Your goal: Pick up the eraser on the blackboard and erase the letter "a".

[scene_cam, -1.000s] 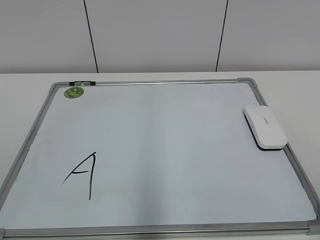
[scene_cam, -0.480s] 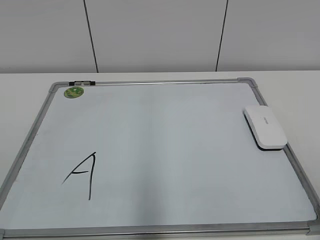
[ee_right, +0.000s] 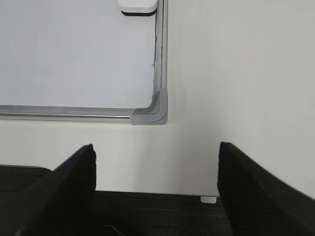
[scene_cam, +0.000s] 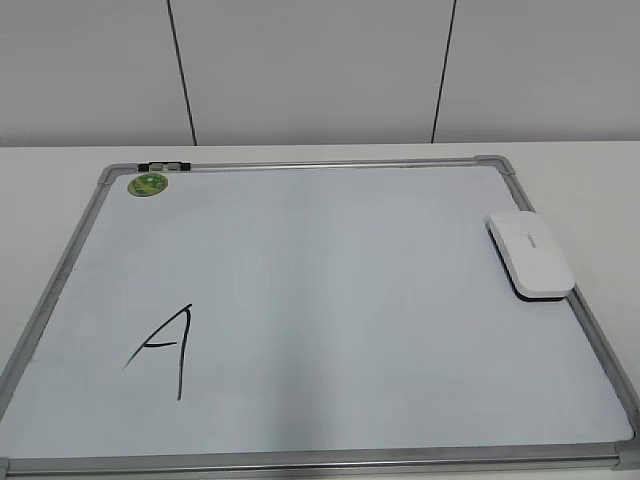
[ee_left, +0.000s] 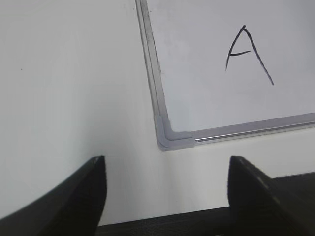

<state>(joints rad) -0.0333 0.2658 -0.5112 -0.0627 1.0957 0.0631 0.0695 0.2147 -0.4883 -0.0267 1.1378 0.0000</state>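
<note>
The blackboard [scene_cam: 330,270], a white board with a silver frame, lies flat on the table. The white eraser [scene_cam: 530,254] rests on its right edge; its near end shows at the top of the right wrist view [ee_right: 138,5]. No small lowercase "a" shows on the board; the only writing is an angular capital "A" [scene_cam: 165,348], also in the left wrist view [ee_left: 246,51]. My left gripper [ee_left: 167,162] is open and empty off the board's near left corner [ee_left: 170,135]. My right gripper [ee_right: 157,147] is open and empty off the near right corner [ee_right: 152,114]. Neither gripper shows in the exterior view.
A round green magnet [scene_cam: 148,184] sits at the board's far left corner, next to a small black clip [scene_cam: 162,166] on the frame. The white table [scene_cam: 580,170] surrounds the board. Its front edge [ee_right: 147,191] lies just below my right gripper.
</note>
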